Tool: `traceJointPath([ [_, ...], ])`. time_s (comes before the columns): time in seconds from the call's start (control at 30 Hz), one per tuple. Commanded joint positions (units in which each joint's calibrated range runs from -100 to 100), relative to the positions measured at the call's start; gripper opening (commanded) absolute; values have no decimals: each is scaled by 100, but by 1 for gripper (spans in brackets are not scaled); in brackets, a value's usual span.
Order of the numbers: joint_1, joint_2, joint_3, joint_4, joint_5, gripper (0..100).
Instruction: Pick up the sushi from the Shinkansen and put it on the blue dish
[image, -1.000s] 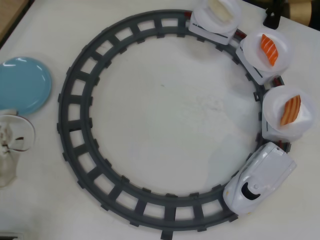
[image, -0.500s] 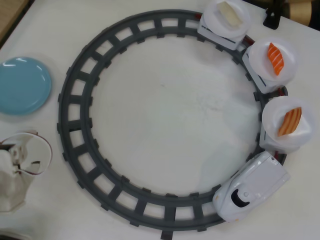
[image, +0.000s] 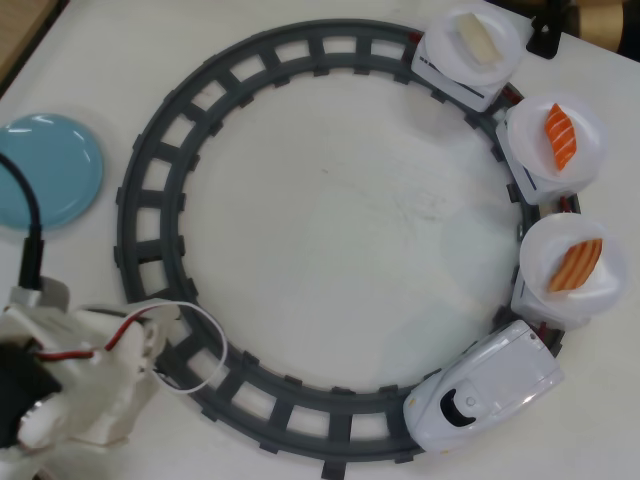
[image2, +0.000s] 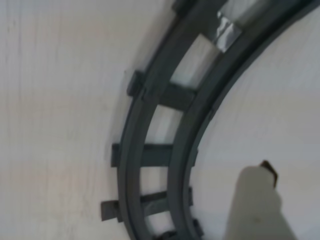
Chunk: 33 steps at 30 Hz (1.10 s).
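In the overhead view the white Shinkansen (image: 487, 388) stands on the track at the lower right and pulls three cars topped by white plates. The sushi (image: 576, 265), salmon with fine lengthwise lines, lies on the plate of the first car behind the nose. The blue dish (image: 46, 168) lies empty at the left edge. My white arm (image: 85, 385) is at the lower left beside the track, far from the train. The wrist view shows one pale finger (image2: 257, 205) over the table just inside the track; the other finger is out of view, and nothing shows in its grasp.
The dark grey ring track (image: 150, 190) circles the table's middle; a stretch shows in the wrist view (image2: 150, 155). The second plate bears a brighter striped orange piece (image: 560, 136), the third a whitish-beige piece (image: 477, 39). A black cable (image: 30, 230) crosses the blue dish's edge.
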Motion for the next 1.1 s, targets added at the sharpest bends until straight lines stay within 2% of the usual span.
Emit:
traceJointPath([
  [0.0,364,575,-867,18,29,22],
  [0.17,505,1164,-1453,27,34,22],
  [0.37,672,1521,-1516,61,348,22],
  [0.7,1676,1521,-1571,27,1530,22],
  [1.07,1790,1571,-2364,460,2476,22],
])
